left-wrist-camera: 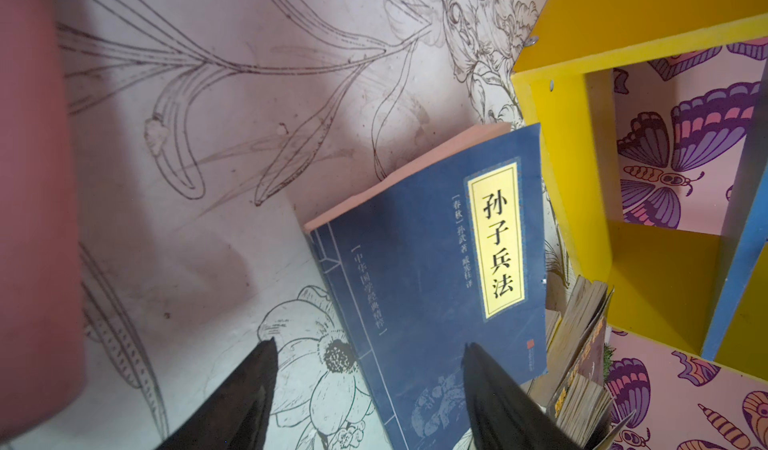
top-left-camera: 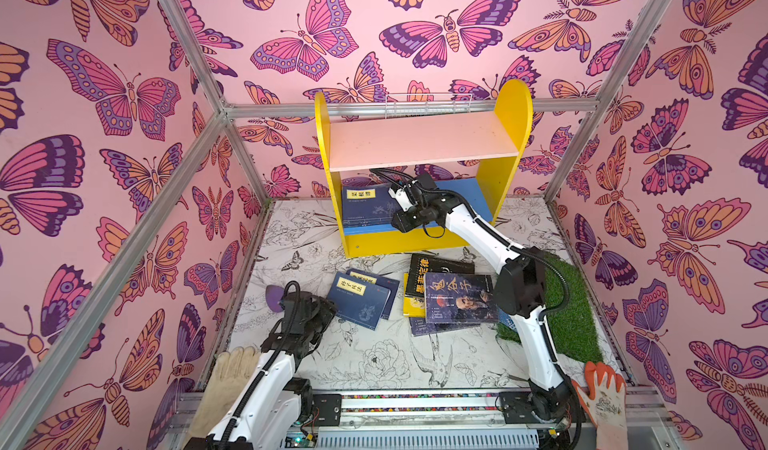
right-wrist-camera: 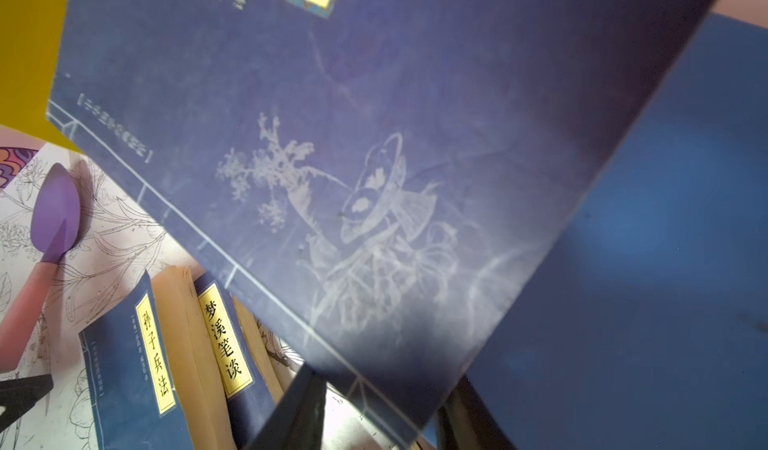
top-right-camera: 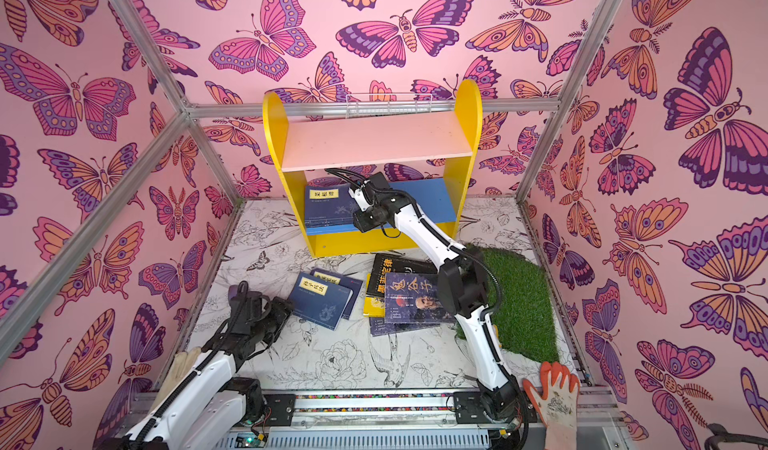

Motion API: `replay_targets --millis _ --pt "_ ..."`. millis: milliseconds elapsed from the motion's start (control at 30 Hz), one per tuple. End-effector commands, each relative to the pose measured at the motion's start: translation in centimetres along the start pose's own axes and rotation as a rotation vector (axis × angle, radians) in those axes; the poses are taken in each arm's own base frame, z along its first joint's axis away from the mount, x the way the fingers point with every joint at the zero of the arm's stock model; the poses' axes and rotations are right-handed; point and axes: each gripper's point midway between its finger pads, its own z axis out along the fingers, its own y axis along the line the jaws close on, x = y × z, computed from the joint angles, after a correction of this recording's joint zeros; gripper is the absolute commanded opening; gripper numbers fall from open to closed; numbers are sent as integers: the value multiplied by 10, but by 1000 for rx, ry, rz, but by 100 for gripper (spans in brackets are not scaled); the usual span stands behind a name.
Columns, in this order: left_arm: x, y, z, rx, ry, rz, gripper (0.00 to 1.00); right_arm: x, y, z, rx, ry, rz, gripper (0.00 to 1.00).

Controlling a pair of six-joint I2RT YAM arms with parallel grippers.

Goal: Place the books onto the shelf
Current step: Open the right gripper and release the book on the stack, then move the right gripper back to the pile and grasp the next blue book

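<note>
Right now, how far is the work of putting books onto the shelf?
One navy book lies on the blue board of the shelf, with the right hand at it; its grip is unclear. The left hand is open at a navy pair. That pair and the dark pile beside it are not yet shelved.

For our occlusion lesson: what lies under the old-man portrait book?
Beneath the portrait book, parts of a black book, a yellow book and a dark book stick out; anything else under it is hidden.
</note>
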Motion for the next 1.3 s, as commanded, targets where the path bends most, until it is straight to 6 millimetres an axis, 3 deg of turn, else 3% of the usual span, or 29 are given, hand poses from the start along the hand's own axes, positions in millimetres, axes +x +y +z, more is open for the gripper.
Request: replay_targets --millis 0,233,300,433,533,600,633,700,767,867,1033,1133,1267 --pt "-2 -7 -2 16 3 9 73 -3 28 9 -95 -15 -21 36" --pt "-1 -5 -1 14 6 8 73 -5 32 2 -106 -35 -24 18" --pt "-1 -5 -1 15 6 4 73 -4 34 1 -107 -35 -25 18" --pt "-1 -6 -2 22 3 16 73 -2 33 -5 -96 -40 -16 35" --pt "-4 -11 -4 31 -5 42 74 1 27 -21 -45 -70 8 50" --pt "-4 -9 -3 20 -4 63 75 2 23 -38 -4 -110 22 55" --pt "-11 -22 -8 36 -19 83 75 6 22 -46 8 -125 31 57" --pt "-15 -25 -8 21 -25 119 75 16 28 -62 -2 -141 43 58" --pt "-20 -29 -7 4 -30 154 75 38 46 -70 -51 -104 38 58" --pt "-28 -35 -1 -29 -25 202 75 89 93 -67 -183 13 -4 59" --pt "-36 -42 18 -83 26 263 75 172 158 -46 -342 239 -31 59" --pt "-37 -38 28 -124 43 274 75 198 177 -31 -402 328 16 59" --pt "-30 -17 46 -195 91 277 74 209 173 -9 -378 391 49 60"
